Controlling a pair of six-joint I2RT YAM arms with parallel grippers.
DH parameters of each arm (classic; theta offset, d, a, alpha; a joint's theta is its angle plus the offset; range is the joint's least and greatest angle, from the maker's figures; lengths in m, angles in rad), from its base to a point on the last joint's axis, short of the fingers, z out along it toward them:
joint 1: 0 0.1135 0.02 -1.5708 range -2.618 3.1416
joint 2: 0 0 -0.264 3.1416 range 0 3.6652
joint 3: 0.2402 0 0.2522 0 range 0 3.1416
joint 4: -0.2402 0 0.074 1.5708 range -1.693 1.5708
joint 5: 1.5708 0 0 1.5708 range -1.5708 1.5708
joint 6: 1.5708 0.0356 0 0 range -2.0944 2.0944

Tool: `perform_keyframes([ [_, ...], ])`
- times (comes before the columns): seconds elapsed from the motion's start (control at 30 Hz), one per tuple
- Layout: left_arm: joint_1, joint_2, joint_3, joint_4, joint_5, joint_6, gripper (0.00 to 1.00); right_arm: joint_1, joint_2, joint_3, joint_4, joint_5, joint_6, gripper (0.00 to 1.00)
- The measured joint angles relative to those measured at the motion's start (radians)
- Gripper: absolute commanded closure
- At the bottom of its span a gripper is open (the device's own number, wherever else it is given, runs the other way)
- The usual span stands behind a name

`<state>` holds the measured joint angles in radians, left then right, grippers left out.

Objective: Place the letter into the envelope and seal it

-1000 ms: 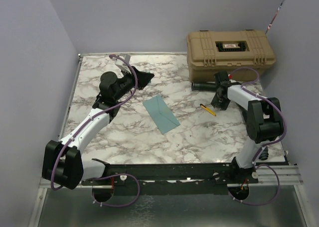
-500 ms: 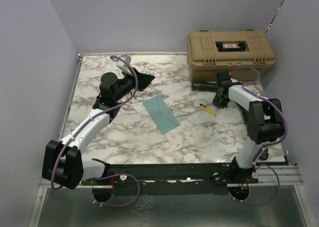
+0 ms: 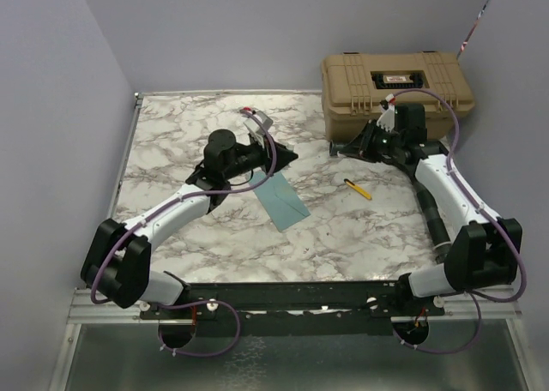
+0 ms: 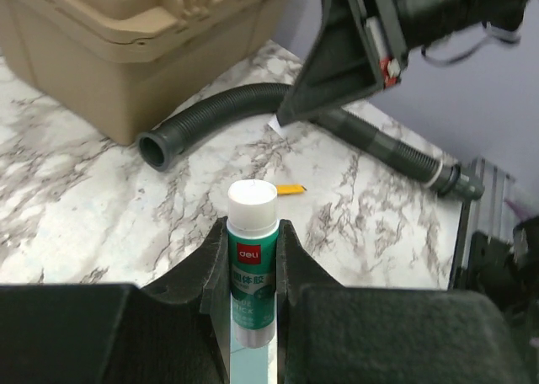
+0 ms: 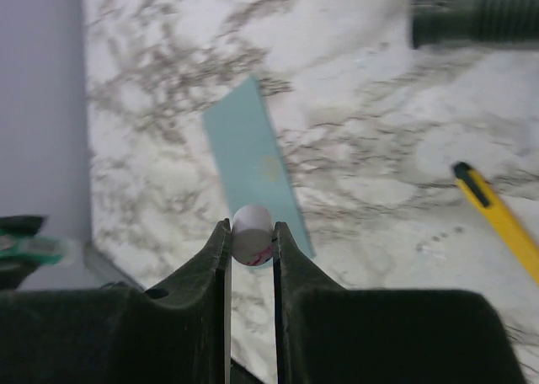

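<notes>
The teal envelope [image 3: 280, 199] lies flat on the marble table [image 3: 171, 151]; it also shows in the right wrist view [image 5: 251, 161]. The letter is not in view. My left gripper [image 3: 281, 158] hovers over the envelope's far end, shut on a green-and-white glue stick [image 4: 251, 262] whose white end points forward. My right gripper [image 3: 360, 142] is raised near the tan case, shut on a small white cap [image 5: 251, 231] with red marks. In the left wrist view the right gripper [image 4: 290, 114] hangs ahead of the glue stick.
A tan hard case [image 3: 396, 84] stands at the back right. A black ribbed hose [image 4: 210, 119] lies in front of it. A yellow utility knife [image 3: 358, 189] lies right of the envelope and shows in the right wrist view [image 5: 497, 220].
My left arm has moved a little to the right, over the envelope's far end. My right gripper has lifted off the table by the knife and moved towards the case.
</notes>
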<state>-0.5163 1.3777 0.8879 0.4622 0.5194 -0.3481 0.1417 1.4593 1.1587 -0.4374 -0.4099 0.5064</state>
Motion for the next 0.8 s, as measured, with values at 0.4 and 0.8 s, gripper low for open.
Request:
perform_keyframes([
  [0.4, -0.060, 0.109, 0.072, -0.053, 0.093, 0.375, 1.00, 0.011, -0.099, 0.000, 0.266, -0.457, 0.097, 0.95],
  [0.8, -0.090, 0.166, 0.166, -0.128, 0.111, 0.481, 1.00, 0.043, -0.050, 0.053, 0.254, -0.496, 0.086, 0.96],
])
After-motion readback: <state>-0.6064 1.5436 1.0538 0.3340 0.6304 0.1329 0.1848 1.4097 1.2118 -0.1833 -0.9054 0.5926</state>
